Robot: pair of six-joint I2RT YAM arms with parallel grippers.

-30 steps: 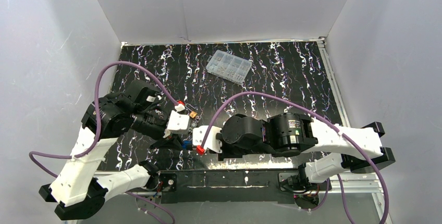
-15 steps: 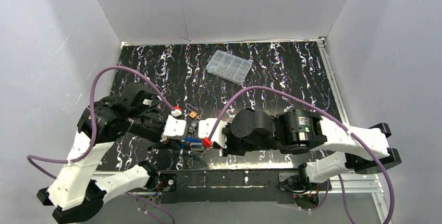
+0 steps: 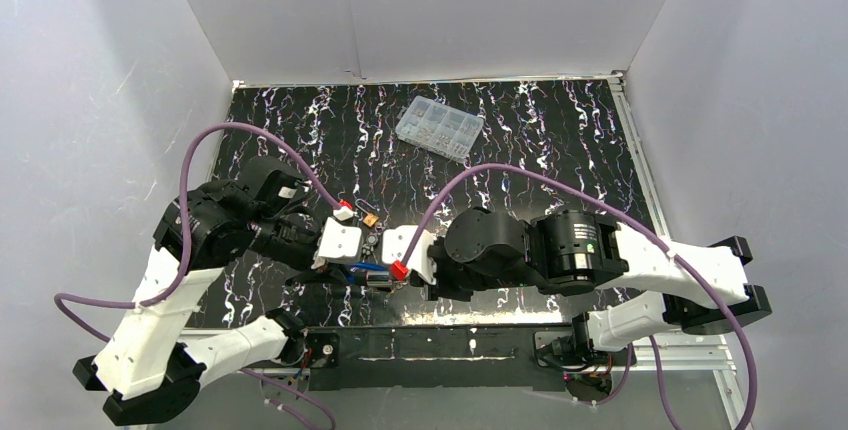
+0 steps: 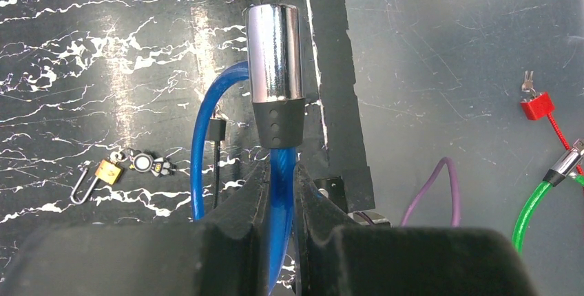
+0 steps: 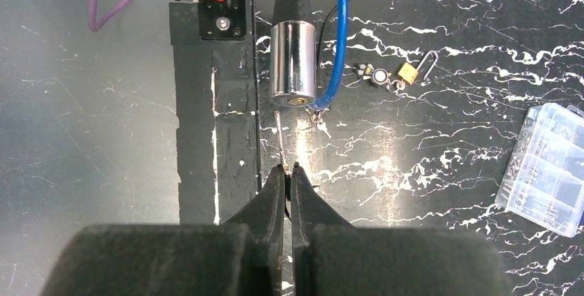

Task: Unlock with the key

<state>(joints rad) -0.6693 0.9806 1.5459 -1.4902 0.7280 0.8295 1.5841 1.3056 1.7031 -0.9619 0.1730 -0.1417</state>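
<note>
Here we are at the near edge of the tabletop: the lock is up between the two arms, its cable caught in the left jaws. Facing it from the right we have the key in the right jaws, tip just beside the lock's end. Behind the lock lies a padlock; the box sits well behind that, a little to the right.

text: none legible | labels: none legible | numbers: none legible | views: all three
</note>
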